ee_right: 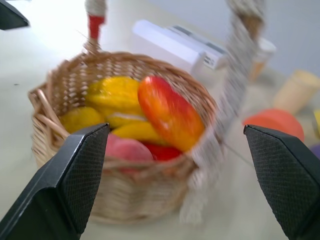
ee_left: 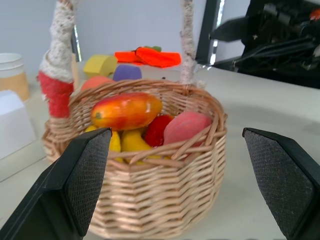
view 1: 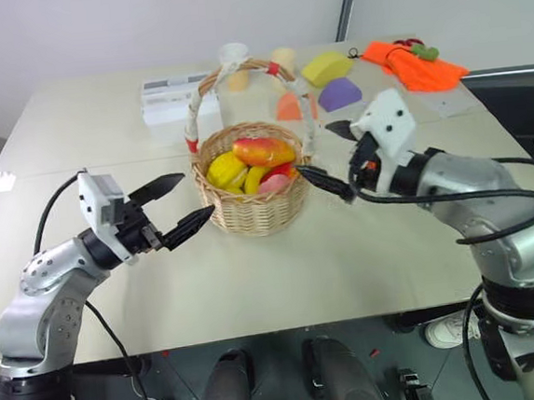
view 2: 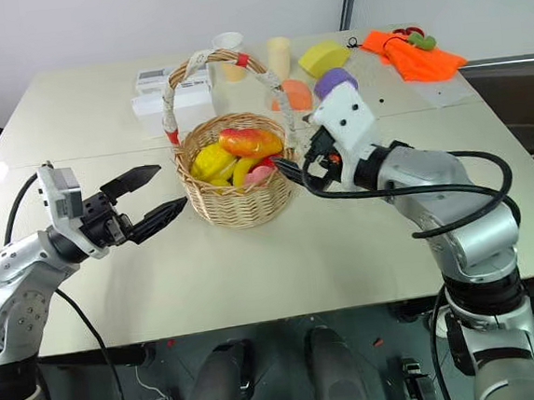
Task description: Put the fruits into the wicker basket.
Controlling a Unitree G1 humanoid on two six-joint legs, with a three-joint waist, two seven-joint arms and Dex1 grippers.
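Observation:
The wicker basket [view 1: 254, 212] stands mid-table with its arched handle upright. On top of the pile inside lies the red-orange mango [view 1: 264, 150], and the pink peach [view 1: 273, 183] rests below it against the near right wall. My left gripper [view 1: 196, 193] is open just left of the basket, pointing at its wall with nothing between its fingers. At the basket's right rim, beside the handle's foot, my right gripper [view 1: 313, 148] is open and empty. Mango [ee_left: 126, 110] and peach [ee_left: 187, 127] also show in the left wrist view.
Yellow and red pieces [view 1: 227, 171] share the basket. Behind it stand a white box [view 1: 169, 101], two cups [view 1: 235, 67], yellow [view 1: 326, 67], purple [view 1: 339, 93] and orange [view 1: 289, 109] blocks, and an orange cloth [view 1: 414, 64] at the far right corner.

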